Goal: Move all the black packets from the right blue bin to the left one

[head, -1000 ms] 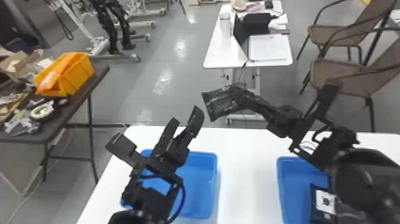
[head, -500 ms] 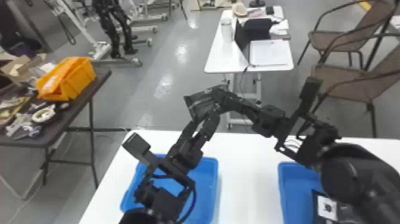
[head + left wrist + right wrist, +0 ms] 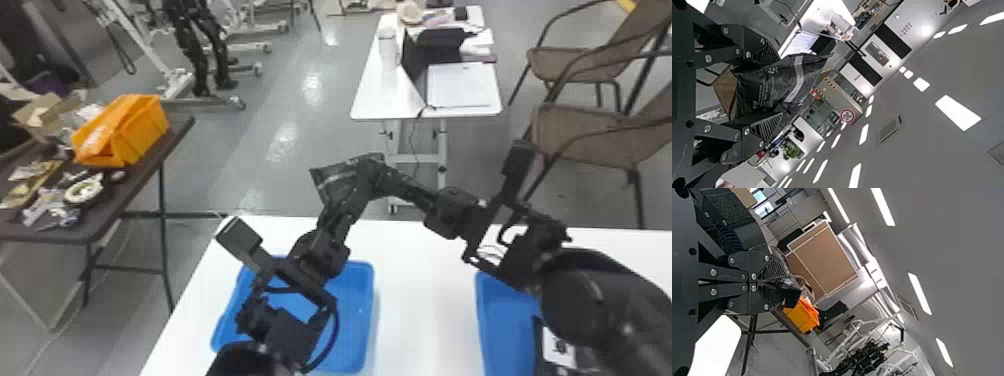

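In the head view, a black packet (image 3: 332, 180) hangs above and beyond the table's far edge, its right end in my right gripper (image 3: 372, 172). My left gripper (image 3: 345, 200) meets it from below. The left wrist view has the packet (image 3: 777, 82) lying between the partly open fingers of my left gripper (image 3: 770, 90). In the right wrist view my right gripper (image 3: 768, 282) is shut, with dark packet material (image 3: 789, 293) at its tips. The left blue bin (image 3: 357, 320) lies under my left arm. Another black packet (image 3: 555, 350) with a white label is in the right blue bin (image 3: 505, 325).
The white table (image 3: 420, 300) runs between the bins. A dark side table (image 3: 135, 182) with an orange bin (image 3: 142, 132) stands at left. Beyond are a small white desk (image 3: 370, 95) and brown chairs (image 3: 595, 135).
My right gripper has carried the packet leftward. My left gripper has shifted a little, so its fingers now reach the packet.
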